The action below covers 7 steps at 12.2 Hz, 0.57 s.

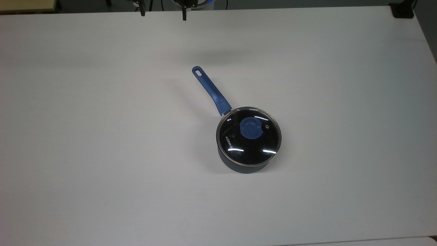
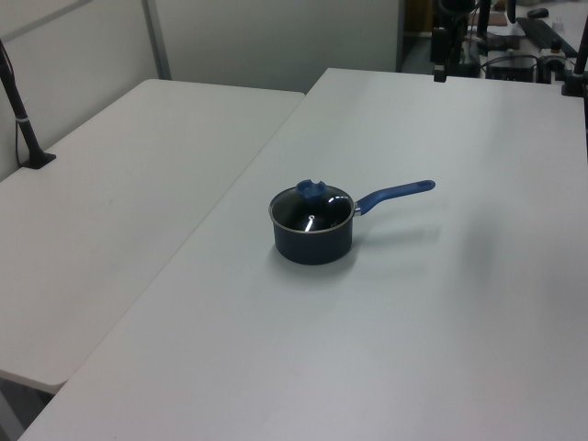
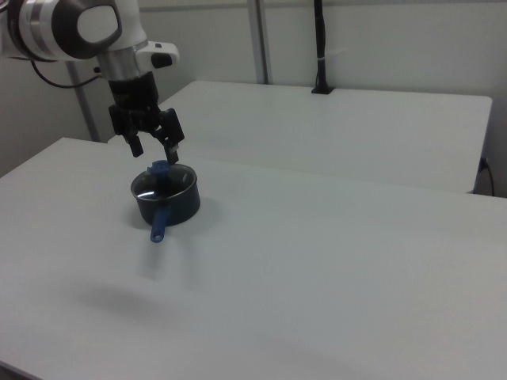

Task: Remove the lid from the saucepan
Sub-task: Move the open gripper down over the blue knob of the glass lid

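Resting on the white counter [image 1: 102,153], the saucepan [image 1: 244,164] points its handle toward 11 o'clock in the top view; the lid [image 1: 249,136] sits closed on it. End effector [image 3: 154,147], fingers spread wide, apparently hangs above, apart from the lid.

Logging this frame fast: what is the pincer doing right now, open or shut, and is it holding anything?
Pincer: open, empty, apart from the lid, which sits on the saucepan.
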### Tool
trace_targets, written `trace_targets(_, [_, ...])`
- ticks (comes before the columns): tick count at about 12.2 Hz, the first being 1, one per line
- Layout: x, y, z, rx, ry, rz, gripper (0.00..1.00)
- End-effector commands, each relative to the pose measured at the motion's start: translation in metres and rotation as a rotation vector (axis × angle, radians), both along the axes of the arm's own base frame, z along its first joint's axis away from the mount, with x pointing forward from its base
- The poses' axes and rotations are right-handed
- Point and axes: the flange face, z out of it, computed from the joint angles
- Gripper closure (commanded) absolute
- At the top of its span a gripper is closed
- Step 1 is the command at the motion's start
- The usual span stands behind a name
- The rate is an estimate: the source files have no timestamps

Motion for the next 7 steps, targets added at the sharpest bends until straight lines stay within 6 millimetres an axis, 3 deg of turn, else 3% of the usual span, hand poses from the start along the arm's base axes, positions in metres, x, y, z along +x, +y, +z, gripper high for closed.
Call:
trace_targets(1, [-0.004, -0.002, -0.002, 0.020, 0.011, 0.037, 0.00])
trace_targets(3, [0.002, 0.003, -0.010, 0.020, 0.013, 0.047, 0.00])
trace_targets(5, [0.022, 0.015, -0.016, 0.026, -0.037, 0.074, 0.00])
trace_targets(7, [0.060, 0.056, -0.034, 0.064, -0.058, 0.109, 0.00])
